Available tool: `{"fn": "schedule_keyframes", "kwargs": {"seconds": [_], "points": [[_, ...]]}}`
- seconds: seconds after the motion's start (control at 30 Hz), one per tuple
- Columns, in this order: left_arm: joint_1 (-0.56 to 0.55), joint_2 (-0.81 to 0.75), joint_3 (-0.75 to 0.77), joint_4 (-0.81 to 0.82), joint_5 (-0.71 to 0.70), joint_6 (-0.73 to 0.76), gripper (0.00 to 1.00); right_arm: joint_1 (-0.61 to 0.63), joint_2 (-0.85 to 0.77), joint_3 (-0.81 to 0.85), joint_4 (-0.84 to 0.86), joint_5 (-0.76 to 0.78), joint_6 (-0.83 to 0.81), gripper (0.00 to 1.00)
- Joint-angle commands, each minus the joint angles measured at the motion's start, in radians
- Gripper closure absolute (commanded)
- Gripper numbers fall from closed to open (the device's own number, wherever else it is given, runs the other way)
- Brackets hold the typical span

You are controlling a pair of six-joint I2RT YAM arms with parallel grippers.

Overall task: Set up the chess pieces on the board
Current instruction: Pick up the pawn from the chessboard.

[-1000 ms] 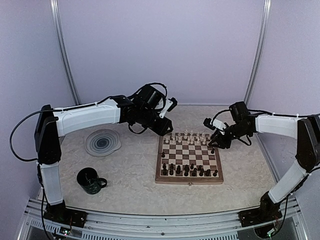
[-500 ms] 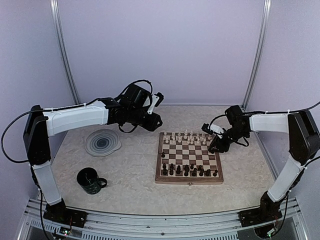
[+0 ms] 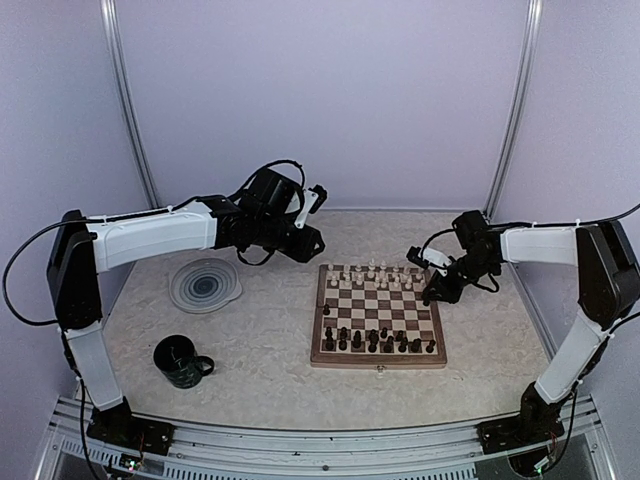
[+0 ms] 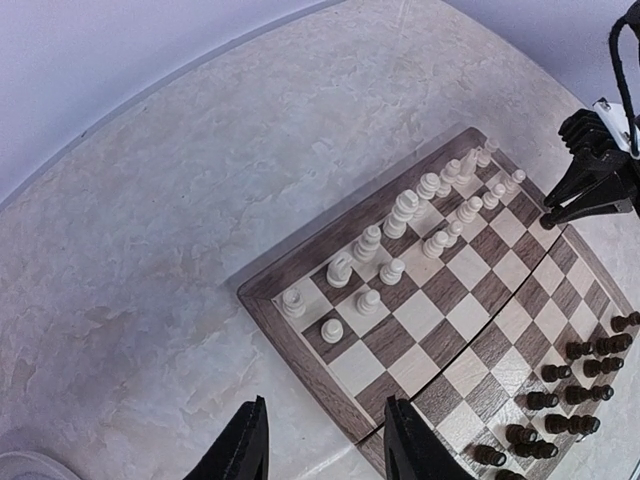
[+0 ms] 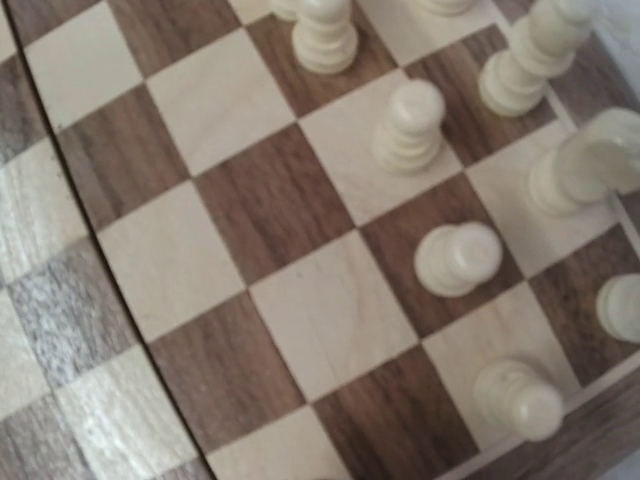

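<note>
The board (image 3: 378, 358) lies right of the table's middle. Cream chess pieces (image 3: 375, 272) fill its two far rows and dark ones (image 3: 375, 342) its near rows. My left gripper (image 3: 312, 242) hovers above the tabletop off the board's far-left corner. In the left wrist view it (image 4: 325, 405) is open and empty, looking down on the board's rim (image 4: 290, 330) and the cream pieces (image 4: 400, 215). My right gripper (image 3: 429, 295) points down at the board's right edge, and its tips (image 4: 547, 212) meet on a small dark piece there. The right wrist view shows cream pieces (image 5: 455, 258) on the checks (image 5: 320, 310), no fingers.
A round grey swirl-patterned plate (image 3: 204, 284) lies on the table's left side. A dark mug (image 3: 181, 361) stands nearer the front left. A flat pale wall closes the back of the table. The board's small clasp (image 3: 380, 368) faces the arm bases.
My left arm has drawn back to the left, away from the board's far-left corner. My right gripper's fingers have closed in at the board's right edge, where a lone dark piece stood.
</note>
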Motion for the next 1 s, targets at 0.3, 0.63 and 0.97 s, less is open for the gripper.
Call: {"fn": "schedule_keyframes", "kwargs": {"seconds": [0.3, 0.63, 0.97], "points": [[0.009, 0.027, 0.022, -0.004, 0.04, -0.005, 0.59, -0.018, -0.002, -0.006, -0.029, 0.003, 0.006, 0.8], [0.01, 0.036, 0.03, -0.016, 0.043, -0.002, 0.59, -0.023, 0.009, -0.005, -0.038, 0.002, 0.003, 0.84], [0.013, 0.034, 0.032, -0.02, 0.036, 0.001, 0.59, -0.012, -0.079, -0.013, -0.079, -0.132, -0.024, 0.9]]}}
